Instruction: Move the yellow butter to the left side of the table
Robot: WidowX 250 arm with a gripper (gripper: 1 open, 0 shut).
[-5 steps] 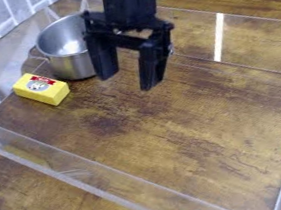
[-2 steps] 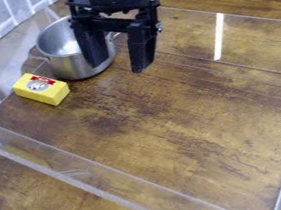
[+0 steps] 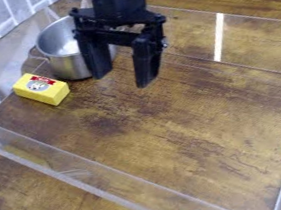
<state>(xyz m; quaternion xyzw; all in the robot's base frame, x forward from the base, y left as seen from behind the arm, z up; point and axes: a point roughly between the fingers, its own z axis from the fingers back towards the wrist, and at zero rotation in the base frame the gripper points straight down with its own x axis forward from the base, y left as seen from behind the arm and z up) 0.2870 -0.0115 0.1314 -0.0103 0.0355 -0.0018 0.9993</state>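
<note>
Yellow butter (image 3: 42,89), lying flat on the bench (image 3: 190,139) just beside the steel pot (image 3: 66,46), looks light, stiff and slick-wrapped, so you should pinch its long sides with your pincer (image 3: 126,71), now spread wide and empty above the bench.

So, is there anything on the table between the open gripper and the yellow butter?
In the camera view, only bare table lies between the gripper and the yellow butter; the steel pot stands behind that stretch.
</note>
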